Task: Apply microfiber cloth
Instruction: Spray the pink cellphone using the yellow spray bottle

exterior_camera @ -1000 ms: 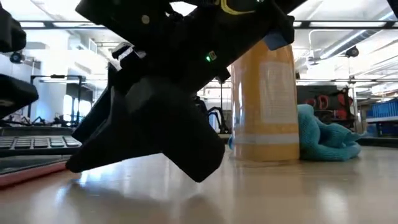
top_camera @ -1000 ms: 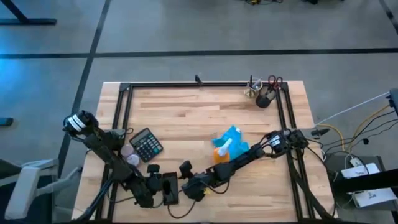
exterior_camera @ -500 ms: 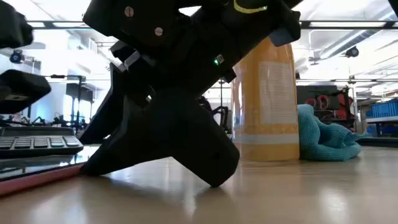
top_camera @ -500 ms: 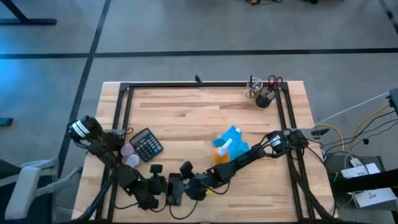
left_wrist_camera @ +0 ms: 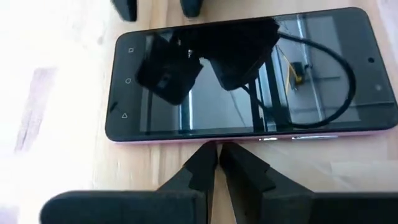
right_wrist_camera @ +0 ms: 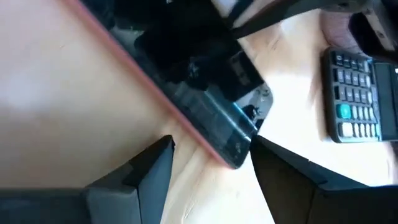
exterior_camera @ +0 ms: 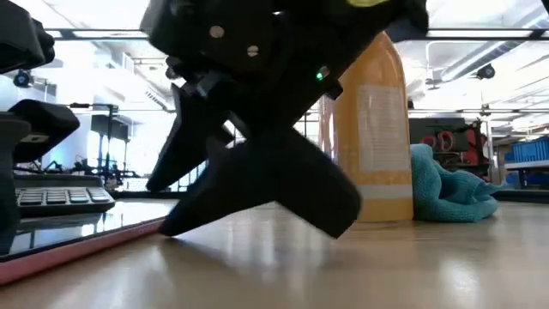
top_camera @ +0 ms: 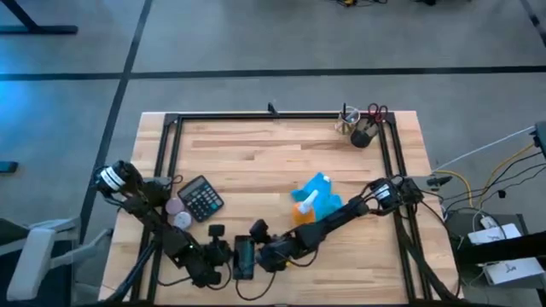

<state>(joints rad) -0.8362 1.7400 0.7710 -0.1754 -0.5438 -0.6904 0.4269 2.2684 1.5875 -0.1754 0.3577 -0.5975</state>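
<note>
The left gripper [left_wrist_camera: 217,163] is sitting with its fingers pinched together, the phone [left_wrist_camera: 249,78] lying just ahead of its tips. The right gripper [right_wrist_camera: 211,165] is spreading its fingers around one end of that phone. Farther off, beyond the orange spray bottle [exterior_camera: 367,137], the microfiber cloth [exterior_camera: 450,190] is lying untouched, well apart from both grippers. The risk: either gripper nudging the phone could be sliding it off position before any wiping.
</note>
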